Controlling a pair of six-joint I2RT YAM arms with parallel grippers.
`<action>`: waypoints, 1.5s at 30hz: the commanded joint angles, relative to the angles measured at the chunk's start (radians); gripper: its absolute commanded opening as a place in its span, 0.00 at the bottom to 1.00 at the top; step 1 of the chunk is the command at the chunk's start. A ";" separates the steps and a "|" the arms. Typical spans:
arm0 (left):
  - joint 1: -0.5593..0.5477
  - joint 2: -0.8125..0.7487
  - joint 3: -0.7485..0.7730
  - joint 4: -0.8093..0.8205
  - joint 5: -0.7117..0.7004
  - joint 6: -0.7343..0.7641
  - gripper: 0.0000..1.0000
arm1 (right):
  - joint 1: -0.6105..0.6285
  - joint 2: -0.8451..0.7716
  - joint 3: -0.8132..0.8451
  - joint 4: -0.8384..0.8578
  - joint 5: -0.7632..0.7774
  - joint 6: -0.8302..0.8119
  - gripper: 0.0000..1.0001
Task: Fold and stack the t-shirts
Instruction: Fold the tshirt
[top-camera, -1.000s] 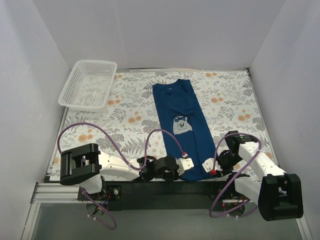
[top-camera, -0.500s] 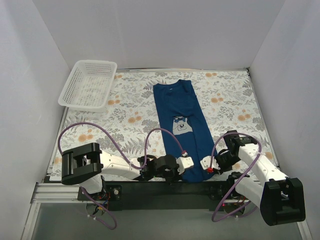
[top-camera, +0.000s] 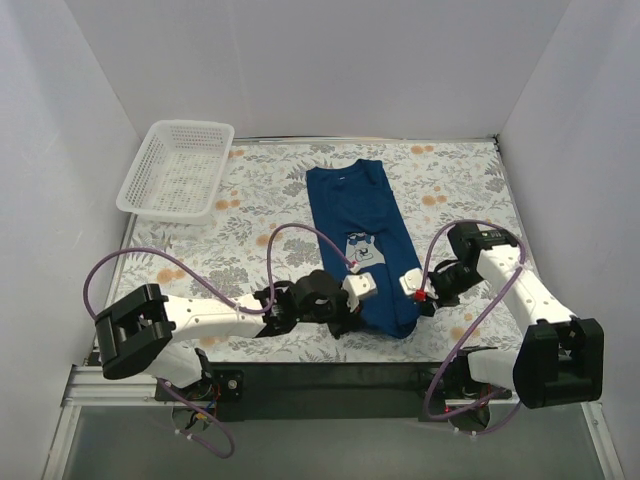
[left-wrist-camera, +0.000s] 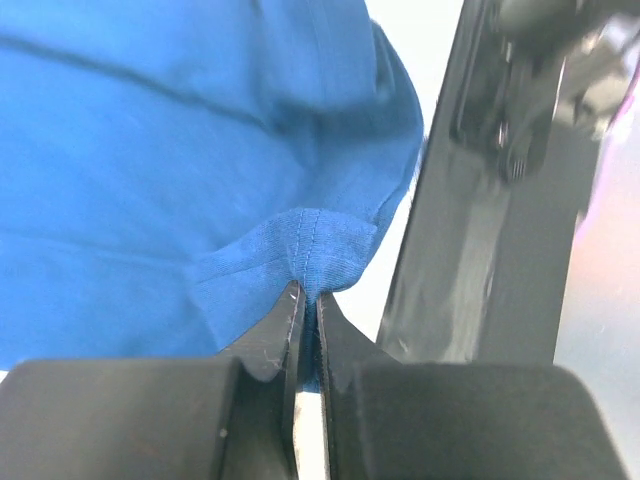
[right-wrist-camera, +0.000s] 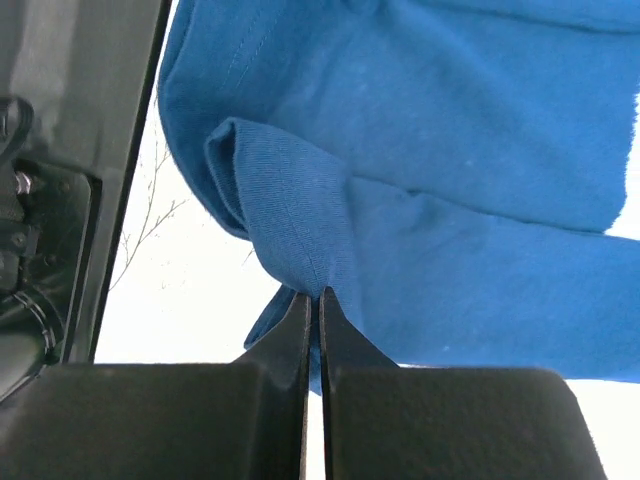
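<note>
Top external view: both arms extend low over the table. Left gripper (top-camera: 366, 284) and right gripper (top-camera: 408, 281) each clamp the t-shirt (top-camera: 352, 205) by its hem.

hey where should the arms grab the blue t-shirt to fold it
At the two corners of its bottom hem, one per gripper, coming from the arms' side. The t-shirt lies lengthwise with its collar far away, and the stitched hem gives a firm edge. The left gripper and right gripper pinch there now.
</note>
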 joint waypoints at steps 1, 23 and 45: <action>0.067 -0.050 0.070 -0.018 0.116 0.026 0.00 | -0.006 0.062 0.093 -0.066 -0.085 0.030 0.01; 0.540 0.224 0.328 -0.088 0.316 0.175 0.00 | -0.066 0.776 0.892 -0.038 -0.202 0.358 0.01; 0.667 0.445 0.524 -0.122 0.341 0.181 0.00 | -0.019 1.060 1.198 0.060 -0.134 0.606 0.01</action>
